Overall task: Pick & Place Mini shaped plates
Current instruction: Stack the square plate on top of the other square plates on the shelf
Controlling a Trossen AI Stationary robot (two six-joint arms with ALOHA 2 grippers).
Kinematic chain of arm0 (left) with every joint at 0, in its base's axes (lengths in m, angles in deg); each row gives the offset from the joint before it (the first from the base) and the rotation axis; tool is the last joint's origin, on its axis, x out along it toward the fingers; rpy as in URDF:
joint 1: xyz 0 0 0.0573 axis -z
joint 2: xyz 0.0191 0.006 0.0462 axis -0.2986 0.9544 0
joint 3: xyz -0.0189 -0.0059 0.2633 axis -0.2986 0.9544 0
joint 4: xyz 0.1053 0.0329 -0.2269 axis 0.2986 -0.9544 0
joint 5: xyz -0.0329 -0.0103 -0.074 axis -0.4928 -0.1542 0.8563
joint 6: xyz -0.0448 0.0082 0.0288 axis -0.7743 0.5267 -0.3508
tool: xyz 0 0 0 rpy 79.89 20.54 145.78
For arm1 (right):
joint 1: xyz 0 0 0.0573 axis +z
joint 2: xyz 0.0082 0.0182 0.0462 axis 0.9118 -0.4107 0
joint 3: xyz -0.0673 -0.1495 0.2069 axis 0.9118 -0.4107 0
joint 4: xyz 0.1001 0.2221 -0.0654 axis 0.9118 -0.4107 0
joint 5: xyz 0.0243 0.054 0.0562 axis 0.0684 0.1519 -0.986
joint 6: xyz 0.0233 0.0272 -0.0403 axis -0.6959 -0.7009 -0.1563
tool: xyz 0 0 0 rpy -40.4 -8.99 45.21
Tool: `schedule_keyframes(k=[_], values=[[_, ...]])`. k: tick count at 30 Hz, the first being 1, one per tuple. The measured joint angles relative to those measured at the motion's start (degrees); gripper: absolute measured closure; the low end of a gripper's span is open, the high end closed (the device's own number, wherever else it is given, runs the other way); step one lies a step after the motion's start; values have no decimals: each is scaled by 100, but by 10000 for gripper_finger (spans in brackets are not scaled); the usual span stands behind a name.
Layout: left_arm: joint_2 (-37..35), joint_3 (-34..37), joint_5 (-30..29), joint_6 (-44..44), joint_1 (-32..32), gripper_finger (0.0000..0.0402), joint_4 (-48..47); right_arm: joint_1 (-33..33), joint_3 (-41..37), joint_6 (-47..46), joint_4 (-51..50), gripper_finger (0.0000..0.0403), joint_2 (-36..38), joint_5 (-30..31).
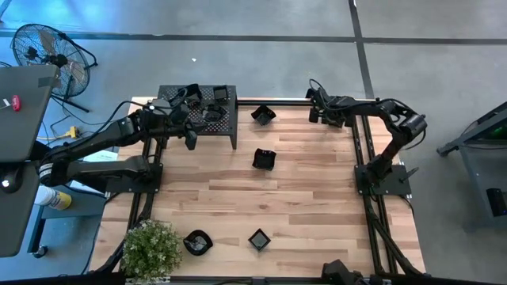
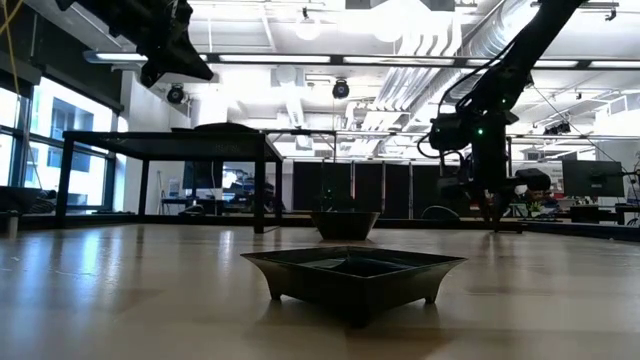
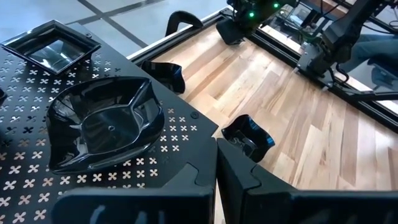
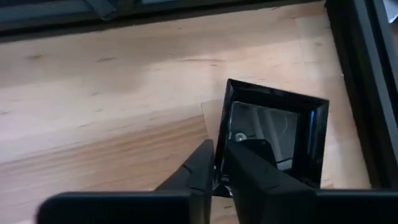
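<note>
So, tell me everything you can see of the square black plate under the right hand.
The square plate is glossy black, plastic-looking, with raised sloping walls, sharp corners and a flat mirror-like floor. It sits upright on the bare wooden table, turned diagonally, close to the dark frame rail at the table's edge. The right hand is down on it, its fingers straddling the nearest rim, one inside and one outside, nearly closed on the wall. Nothing else touches it.

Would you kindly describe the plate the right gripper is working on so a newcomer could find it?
Start at the table's far right corner, where the right gripper sits. Its fingers pinch one rim of a glossy black square plate. No other plate lies in that corner; the others sit mid-table, by the near edge or on the perforated shelf.
</note>
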Motion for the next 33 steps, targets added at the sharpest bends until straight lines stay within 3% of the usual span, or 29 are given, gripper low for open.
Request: schedule_keyframes(k=[4,14,22,28,33], values=[[0,0,-2,86,0,401,0,10,2,95,-11,396,2,-46],[0,-2,0,87,0,401,2,515,-4,1103,-28,398,575,-670],[0,-7,-2,87,0,401,7,1860,-4,1898,-1,395,1163,-1487],[0,-7,-22,87,0,401,26,2978,-4,1914,67,400,1075,-1574],[0,-7,-24,87,0,401,66,3456,-4,1816,75,392,1078,-1559]])
